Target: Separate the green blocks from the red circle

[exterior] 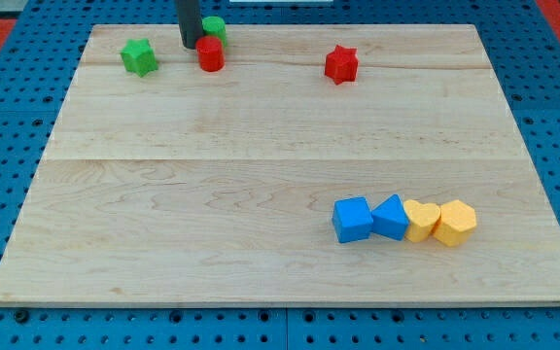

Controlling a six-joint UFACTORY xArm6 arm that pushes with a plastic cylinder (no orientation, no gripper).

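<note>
The red circle [210, 54] sits near the view's top left on the wooden board [280, 165]. A green circle [215, 27] lies just above it, touching or nearly touching it. A green star [139, 57] lies apart, to the red circle's left. My tip [190, 45] is down at the red circle's upper left, right beside the green circle's left side. The rod rises out of the view's top.
A red star [340, 64] lies at the top, right of centre. At the lower right stand a blue cube [353, 219], a blue block [391, 217], a yellow heart [421, 220] and a yellow hexagon [454, 223] in a touching row. Blue pegboard surrounds the board.
</note>
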